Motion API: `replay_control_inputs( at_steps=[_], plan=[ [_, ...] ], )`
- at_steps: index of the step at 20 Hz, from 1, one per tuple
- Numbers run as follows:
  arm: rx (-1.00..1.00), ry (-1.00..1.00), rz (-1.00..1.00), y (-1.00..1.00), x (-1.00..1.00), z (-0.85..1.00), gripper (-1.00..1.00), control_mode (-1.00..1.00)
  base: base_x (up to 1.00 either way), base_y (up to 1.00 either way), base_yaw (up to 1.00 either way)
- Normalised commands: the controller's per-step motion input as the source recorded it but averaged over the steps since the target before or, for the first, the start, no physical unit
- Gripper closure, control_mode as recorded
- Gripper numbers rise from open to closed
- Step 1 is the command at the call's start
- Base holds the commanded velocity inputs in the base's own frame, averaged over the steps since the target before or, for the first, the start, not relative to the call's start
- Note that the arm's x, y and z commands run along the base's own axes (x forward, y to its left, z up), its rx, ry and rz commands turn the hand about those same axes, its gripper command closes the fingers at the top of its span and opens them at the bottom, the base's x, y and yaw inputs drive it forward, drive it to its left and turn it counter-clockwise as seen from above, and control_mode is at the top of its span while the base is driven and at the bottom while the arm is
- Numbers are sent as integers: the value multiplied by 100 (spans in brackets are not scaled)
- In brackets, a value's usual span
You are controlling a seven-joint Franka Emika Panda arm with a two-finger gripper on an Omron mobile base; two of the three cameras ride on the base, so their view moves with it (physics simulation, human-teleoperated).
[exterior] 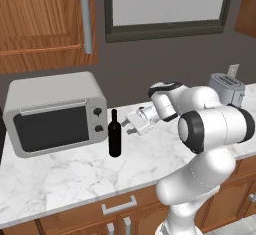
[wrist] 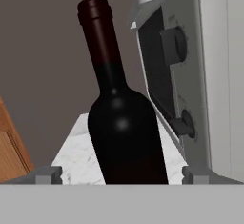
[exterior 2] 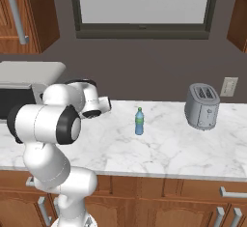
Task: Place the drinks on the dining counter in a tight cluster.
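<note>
I have the fingers (exterior: 126, 125) spread wide and level with the wine bottle (exterior: 115, 134), which stands upright at centre frame on the marble counter (exterior: 60, 179) beside the microwave (exterior: 55, 111), so they can straddle its body for pickup.
</note>
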Motion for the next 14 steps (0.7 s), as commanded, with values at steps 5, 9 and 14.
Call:
replay_control_inputs(
  at_steps=[5,9,14],
  plan=[
    [0,0,0,10,0,0,-100,-100,0,0,0],
    [0,0,0,10,0,0,-100,-100,0,0,0],
    [0,0,0,10,0,0,-100,-100,0,0,0]
  ],
)
